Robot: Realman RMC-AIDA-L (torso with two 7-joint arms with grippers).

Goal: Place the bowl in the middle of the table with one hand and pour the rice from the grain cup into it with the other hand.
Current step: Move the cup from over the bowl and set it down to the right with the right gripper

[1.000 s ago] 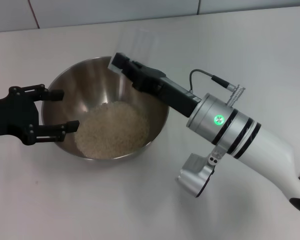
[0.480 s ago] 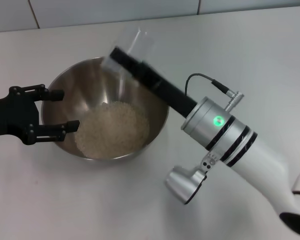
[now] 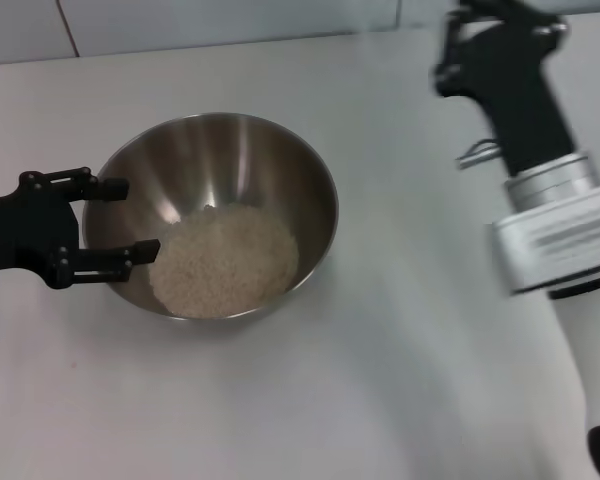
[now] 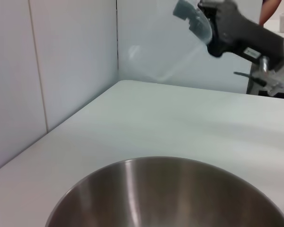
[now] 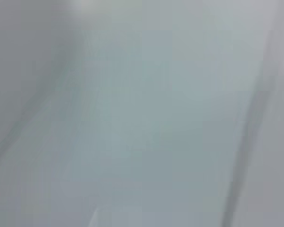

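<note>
Mixing bowl (image 3: 220, 160): stainless steel, brushed interior with streaked reflections, thin polished rim. Rice (image 3: 223, 260): matt, off-white, granular heap. Desk (image 3: 280, 400): smooth, matt white surface. Left gripper (image 3: 105, 222): matt black fingers (image 3: 120, 256) with visible screws. Right gripper (image 3: 500, 40): matt black housing on a satin silver metal collar and a glossy white arm shell. Grain cup (image 4: 175, 56): clear, colourless plastic, seen in the left wrist view. Wall (image 4: 61, 71): smooth, pale panels with thin seams.

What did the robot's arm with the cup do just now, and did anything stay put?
The right gripper swung up and away from over the bowl toward the table's far right, carrying the grain cup, which looks empty. The left gripper kept its place at the bowl's left rim, and the rice stayed heaped inside.
</note>
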